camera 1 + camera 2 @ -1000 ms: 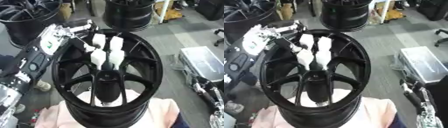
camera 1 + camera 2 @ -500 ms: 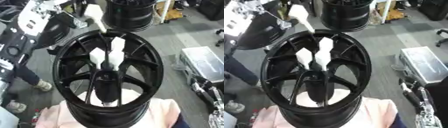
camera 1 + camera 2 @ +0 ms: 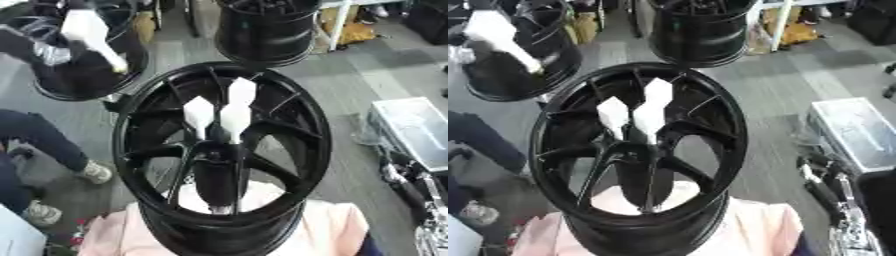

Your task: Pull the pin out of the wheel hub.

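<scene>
The left hand [image 3: 52, 50] is up in the top left corner, well clear of the hub [image 3: 223, 155], with a white pin [image 3: 92, 35] held up in it, yellowish tip pointing down-right. It's blurry, so I can't tell how the fingers sit around it. Three more white pins [image 3: 229, 112] are standing in the hub's middle, bunched together. The right hand [image 3: 833, 190] is low on the right edge; can't tell its fingers either.
</scene>
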{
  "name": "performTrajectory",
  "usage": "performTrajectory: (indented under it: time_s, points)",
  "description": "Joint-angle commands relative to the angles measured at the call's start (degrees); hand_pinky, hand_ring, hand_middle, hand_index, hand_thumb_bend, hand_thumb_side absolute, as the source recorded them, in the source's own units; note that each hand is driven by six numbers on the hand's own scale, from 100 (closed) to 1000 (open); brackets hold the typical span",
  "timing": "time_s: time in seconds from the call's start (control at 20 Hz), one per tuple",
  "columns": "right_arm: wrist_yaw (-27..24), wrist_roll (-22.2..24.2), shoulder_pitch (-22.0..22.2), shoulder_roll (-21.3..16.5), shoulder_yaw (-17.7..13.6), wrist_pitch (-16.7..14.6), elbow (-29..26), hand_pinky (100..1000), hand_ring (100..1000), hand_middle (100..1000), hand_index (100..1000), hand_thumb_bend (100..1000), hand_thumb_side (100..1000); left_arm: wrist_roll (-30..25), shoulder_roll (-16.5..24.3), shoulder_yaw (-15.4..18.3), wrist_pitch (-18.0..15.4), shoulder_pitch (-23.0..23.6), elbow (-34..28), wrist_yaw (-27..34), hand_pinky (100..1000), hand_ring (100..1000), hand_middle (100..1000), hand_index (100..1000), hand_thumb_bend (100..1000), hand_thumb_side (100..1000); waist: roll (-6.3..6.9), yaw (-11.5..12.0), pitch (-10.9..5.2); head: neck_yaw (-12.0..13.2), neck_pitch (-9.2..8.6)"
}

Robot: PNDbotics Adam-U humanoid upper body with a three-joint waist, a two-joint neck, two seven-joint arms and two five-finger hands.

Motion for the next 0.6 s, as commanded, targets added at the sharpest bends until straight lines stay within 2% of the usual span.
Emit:
performTrajectory:
  time_s: [0.05, 0.1, 0.15, 0.25, 0.3, 0.35, 0.4, 0.45, 0.6]
  points:
    - [0.1, -0.5, -0.3, -1.7, -0.6, -0.1, -0.6, 729, 705, 760, 818, 259, 448, 1.2, 2.0, 4.5, 3.7, 4.5, 1.4, -2.5, 646, 460, 552, 637, 100, 395, -0.13, 0.3, -0.65, -0.6, -0.13]
    - [0.0, -0.6, -0.3, -1.7, -0.7, -0.1, -0.5, 729, 705, 760, 818, 258, 448, 1.8, 1.1, 5.8, 5.0, 6.7, 3.1, -4.3, 650, 468, 562, 646, 107, 410, -0.23, 0.5, -0.61, -0.7, -0.13]
    - [0.0, -0.7, -0.2, -1.8, -0.8, -0.1, -0.4, 729, 705, 760, 818, 257, 448, 2.6, -0.2, 7.0, 6.2, 8.6, 5.1, -5.6, 710, 579, 699, 753, 170, 618, -0.36, 0.7, -0.57, -0.8, -0.13]
    - [-0.1, -0.8, -0.2, -1.7, -0.8, -0.2, -0.3, 729, 705, 760, 818, 257, 448, 5.3, -3.4, 10.3, 8.6, 12.0, 10.1, -8.2, 762, 656, 788, 820, 220, 726, -0.69, 1.0, -0.45, -1.1, -0.13]
    - [-0.2, -0.7, -0.2, -1.6, -0.8, -0.2, -0.3, 729, 705, 760, 818, 257, 448, 6.9, -4.6, 11.7, 9.3, 13.2, 11.6, -9.2, 765, 660, 793, 822, 221, 733, -0.82, 1.1, -0.41, -1.2, -0.13]
    - [-0.2, -0.8, -0.2, -1.6, -0.9, -0.3, -0.2, 729, 704, 760, 818, 258, 448, 8.7, -6.0, 13.4, 10.0, 14.5, 12.7, -9.7, 796, 697, 836, 844, 223, 802, -0.98, 1.2, -0.32, -1.4, -0.13]
    - [-0.3, -0.9, -0.2, -1.6, -1.0, -0.3, -0.2, 729, 704, 760, 818, 258, 448, 10.4, -7.3, 15.0, 10.9, 15.9, 13.0, -9.5, 801, 701, 843, 847, 224, 811, -1.09, 1.3, -0.23, -1.5, -0.13]
    - [-0.3, -1.1, -0.2, -1.6, -1.1, -0.3, -0.2, 729, 704, 759, 818, 257, 448, 11.5, -8.4, 16.2, 11.6, 17.2, 12.6, -9.3, 801, 695, 845, 837, 193, 832, -1.18, 1.3, -0.13, -1.5, -0.13]
    - [-0.4, -1.2, -0.3, -1.5, -1.2, -0.4, -0.2, 729, 704, 759, 818, 257, 449, 13.2, -12.2, 19.9, 14.1, 21.0, 9.0, -7.3, 785, 665, 822, 818, 155, 828, -1.34, 1.5, 0.15, -1.6, -0.13]
